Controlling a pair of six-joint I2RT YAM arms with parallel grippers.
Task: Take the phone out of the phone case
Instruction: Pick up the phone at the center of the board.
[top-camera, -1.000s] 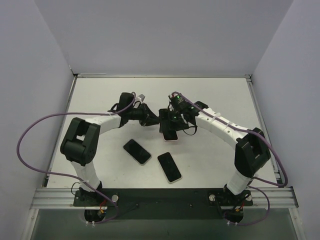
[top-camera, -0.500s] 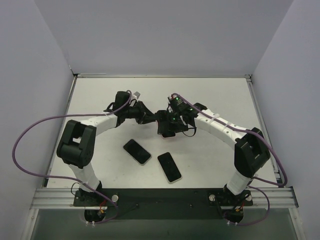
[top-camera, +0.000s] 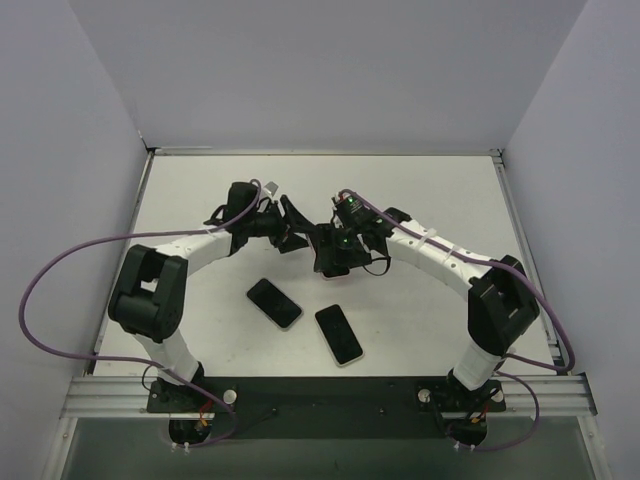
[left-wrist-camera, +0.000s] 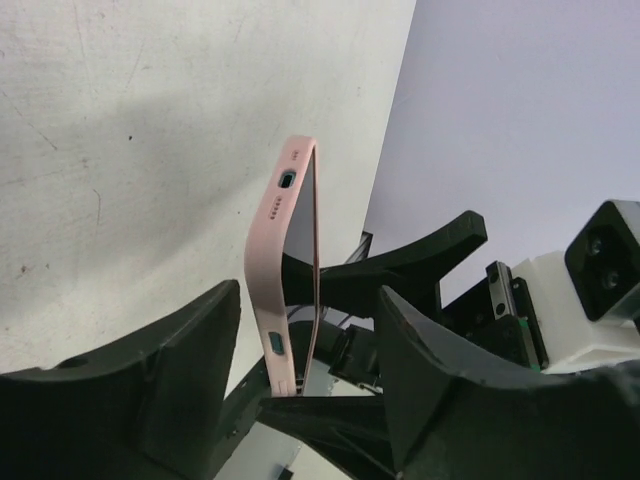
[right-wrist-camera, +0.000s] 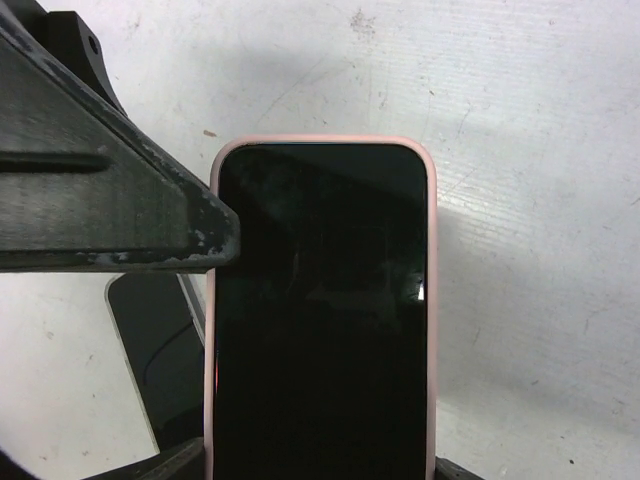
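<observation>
While in right hand (top-camera: 332, 252) — pink-cased phone (left-wrist-camera: 288, 270) between fingers (left-wrist-camera: 170, 375) of left hand (left-wrist-camera: 310, 308)

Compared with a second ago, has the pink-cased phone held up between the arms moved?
Yes, slightly. In the top view the pink-cased phone has shifted only a little, still close to the black phone lying flat below it.

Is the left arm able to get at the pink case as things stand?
Probably yes. The case stands edge-on inside the open left end effector, with nothing else between them. The right end effector holds it up.
</observation>
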